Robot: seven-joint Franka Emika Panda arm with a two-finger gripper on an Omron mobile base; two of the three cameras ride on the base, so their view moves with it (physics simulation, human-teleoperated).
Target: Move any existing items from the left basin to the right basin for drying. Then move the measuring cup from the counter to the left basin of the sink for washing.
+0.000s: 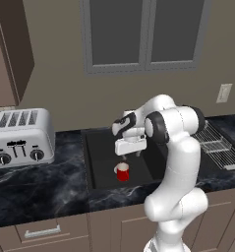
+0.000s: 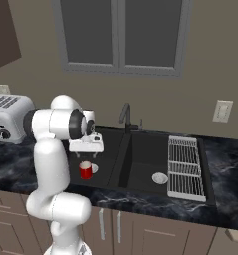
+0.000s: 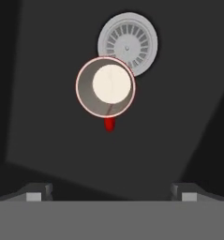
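One red mug (image 1: pixel 122 173) in the left basin (image 1: pixel 102 162).
One end effector (image 1: pixel 129 155), released, hangs mid-frame above it; one drain (image 3: pixel 128 43) beside the mug.

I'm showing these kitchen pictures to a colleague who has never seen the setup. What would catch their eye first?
Probably the red mug, the one bright thing, standing upright on the floor of the black left basin next to the round silver drain. Directly above it hangs the open gripper of the big white arm. On the counter to the left stands a silver toaster.
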